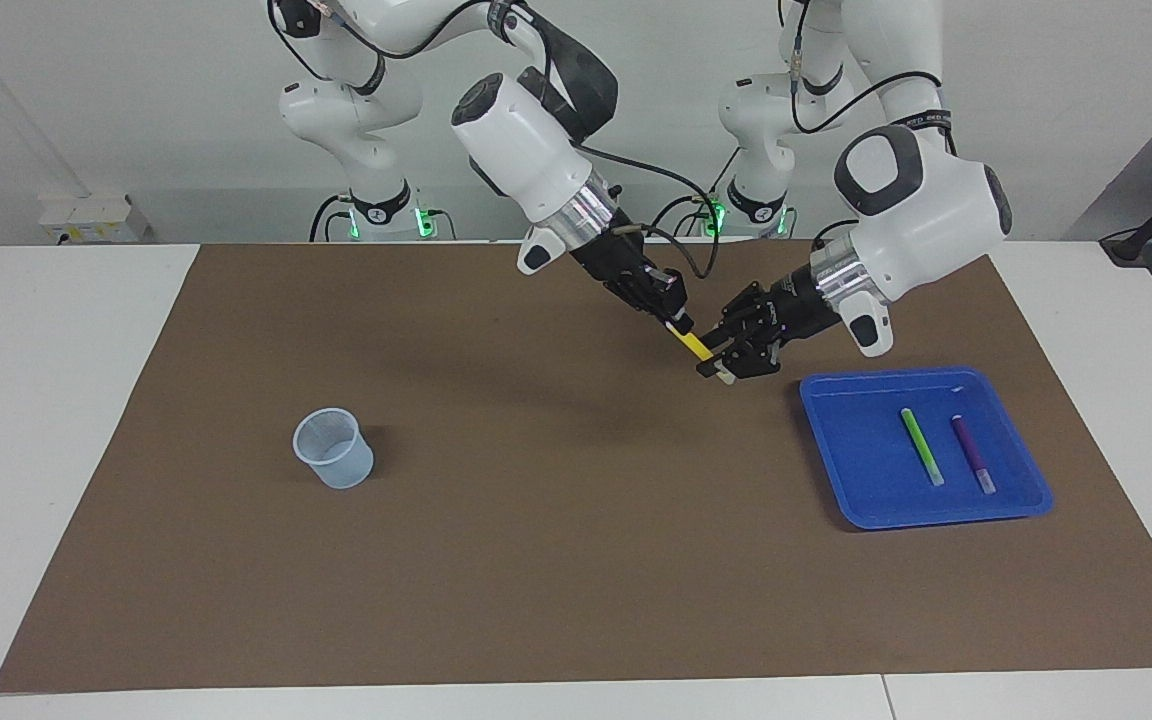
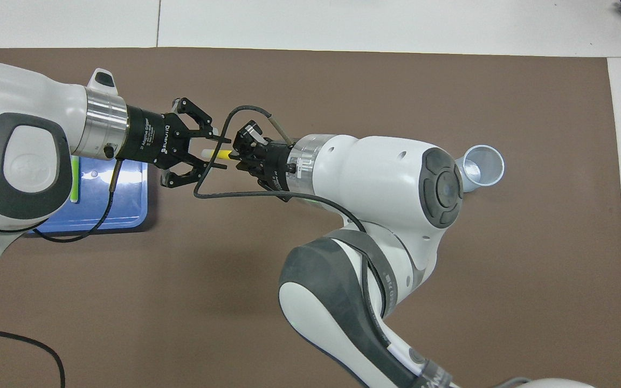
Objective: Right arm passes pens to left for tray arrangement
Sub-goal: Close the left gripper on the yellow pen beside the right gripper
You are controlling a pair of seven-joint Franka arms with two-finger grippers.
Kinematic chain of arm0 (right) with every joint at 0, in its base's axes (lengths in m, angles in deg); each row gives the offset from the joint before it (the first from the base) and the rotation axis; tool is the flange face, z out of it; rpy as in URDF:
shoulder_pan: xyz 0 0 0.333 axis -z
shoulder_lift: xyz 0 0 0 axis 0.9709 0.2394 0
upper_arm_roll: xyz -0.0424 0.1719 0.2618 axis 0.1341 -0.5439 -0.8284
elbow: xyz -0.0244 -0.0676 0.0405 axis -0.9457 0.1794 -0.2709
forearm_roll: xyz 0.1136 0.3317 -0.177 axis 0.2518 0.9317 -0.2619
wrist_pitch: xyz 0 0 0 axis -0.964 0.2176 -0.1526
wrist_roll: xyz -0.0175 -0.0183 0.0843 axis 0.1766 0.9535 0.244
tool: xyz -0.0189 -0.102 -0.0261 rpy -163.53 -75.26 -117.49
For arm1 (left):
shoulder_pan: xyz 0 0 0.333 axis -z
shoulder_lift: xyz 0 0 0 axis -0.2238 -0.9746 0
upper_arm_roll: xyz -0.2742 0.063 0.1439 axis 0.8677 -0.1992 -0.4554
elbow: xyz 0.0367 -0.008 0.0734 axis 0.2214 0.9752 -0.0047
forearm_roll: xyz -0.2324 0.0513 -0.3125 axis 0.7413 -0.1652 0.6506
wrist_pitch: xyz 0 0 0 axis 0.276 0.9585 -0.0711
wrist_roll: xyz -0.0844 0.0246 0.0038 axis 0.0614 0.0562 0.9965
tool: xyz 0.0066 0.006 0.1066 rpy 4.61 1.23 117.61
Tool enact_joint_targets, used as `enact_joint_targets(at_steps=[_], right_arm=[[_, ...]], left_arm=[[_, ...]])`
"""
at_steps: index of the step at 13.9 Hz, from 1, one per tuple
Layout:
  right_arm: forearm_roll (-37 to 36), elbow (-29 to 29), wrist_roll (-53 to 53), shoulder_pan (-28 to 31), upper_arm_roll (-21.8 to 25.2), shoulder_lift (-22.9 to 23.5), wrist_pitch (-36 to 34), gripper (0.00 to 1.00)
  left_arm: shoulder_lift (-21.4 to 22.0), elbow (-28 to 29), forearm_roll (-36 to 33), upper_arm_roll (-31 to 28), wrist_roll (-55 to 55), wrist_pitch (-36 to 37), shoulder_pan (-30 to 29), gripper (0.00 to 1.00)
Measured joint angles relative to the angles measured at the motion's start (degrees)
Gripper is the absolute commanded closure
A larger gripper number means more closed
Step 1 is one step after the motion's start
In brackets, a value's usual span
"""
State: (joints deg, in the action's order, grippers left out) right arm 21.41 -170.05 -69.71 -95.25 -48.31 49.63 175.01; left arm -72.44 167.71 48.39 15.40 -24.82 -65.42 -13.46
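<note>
Yellow pen (image 1: 693, 345) hangs over the mat, pinched by the right gripper (image 1: 674, 318) so its free end sits between the left gripper (image 1: 719, 368) fingers (whether they grip it, I cannot tell), near the tray (image 1: 866, 500).

A white desk (image 1: 56, 400) carries a wide brown mat (image 1: 536, 560) that covers most of its top. On the mat, below and just beside the left tool (image 1: 721, 362), toward the left arm's end, sits the blue tray (image 1: 841, 470), squarish with a raised rim. Well apart from both tools, toward the right arm's end of the mat, a small translucent cup (image 1: 334, 449) stands upright. A black cable (image 2: 30, 345) hangs from the left arm, above the mat.
</note>
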Motion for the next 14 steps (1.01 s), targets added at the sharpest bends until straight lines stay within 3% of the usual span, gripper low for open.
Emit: enact_joint_targets(at_steps=[2, 7, 10, 11, 13, 14], right_arm=[[0.0, 0.0, 0.0, 0.0, 0.0, 0.0, 0.0, 0.93], [0.0, 0.0, 0.0, 0.0, 0.1, 0.0, 0.1, 0.92], [0.0, 0.0, 0.0, 0.0, 0.1, 0.0, 0.1, 0.80], [0.0, 0.1, 0.0, 0.0, 0.1, 0.0, 0.1, 0.59], [0.0, 0.1, 0.0, 0.0, 0.1, 0.1, 0.1, 0.00], [0.0, 0.1, 0.0, 0.0, 0.1, 0.1, 0.1, 0.00]], left_arm=[[0.0, 0.0, 0.0, 0.0, 0.0, 0.0, 0.0, 1.00], [0.1, 0.1, -0.1, 0.0, 0.0, 0.0, 0.0, 1.00], [0.1, 0.1, -0.1, 0.0, 0.0, 0.0, 0.0, 1.00], [0.1, 0.1, -0.1, 0.0, 0.0, 0.0, 0.0, 1.00], [0.1, 0.1, -0.1, 0.0, 0.0, 0.0, 0.0, 1.00], [0.1, 0.1, -0.1, -0.2, 0.0, 0.0, 0.0, 1.00]])
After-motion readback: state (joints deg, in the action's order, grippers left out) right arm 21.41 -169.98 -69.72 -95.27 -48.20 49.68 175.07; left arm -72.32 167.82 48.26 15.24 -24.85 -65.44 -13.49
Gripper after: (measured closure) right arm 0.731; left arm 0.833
